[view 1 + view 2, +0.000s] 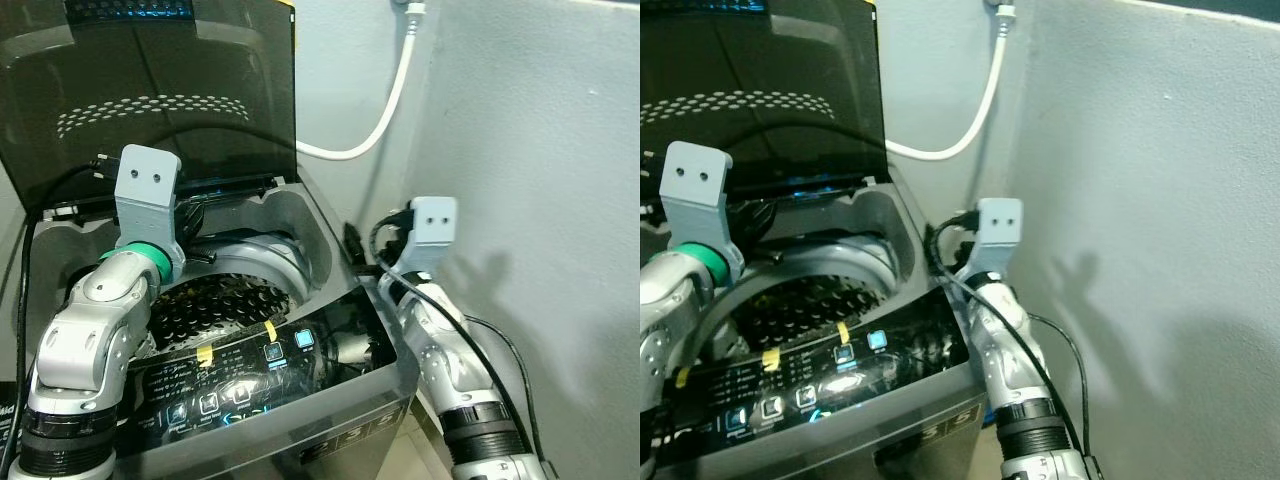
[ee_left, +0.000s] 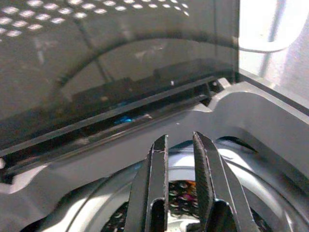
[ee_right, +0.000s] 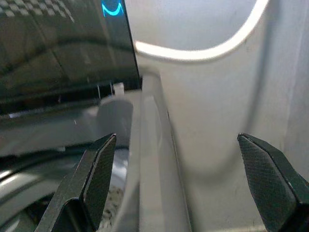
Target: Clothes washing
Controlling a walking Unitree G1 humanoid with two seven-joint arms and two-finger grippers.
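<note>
The washing machine [image 1: 330, 250], a grey top-loader, takes up the left and centre of the left eye view; its perforated drum [image 1: 225, 300] lies open in the middle left of the frame, and the dark tinted lid [image 1: 150, 90] stands raised in the upper left; the glossy control panel [image 1: 270, 365] with lit blue icons and two yellow tape strips runs along the lower centre. In the left wrist view a small patch of orange and pink shows deep in the drum, too small to tell what it is. The left gripper [image 2: 179, 159] is held above the drum's rear rim, its two black fingers narrow, almost together, with nothing between them; the left arm [image 1: 95, 340] bends up from the lower left. The right gripper [image 3: 188, 179] spreads wide at the machine's right edge, one finger over the rim side and one toward the wall [image 1: 540, 150]; the right arm [image 1: 450, 360] rises at lower right. A white hose [image 1: 385, 110] curves down the wall at upper centre.
</note>
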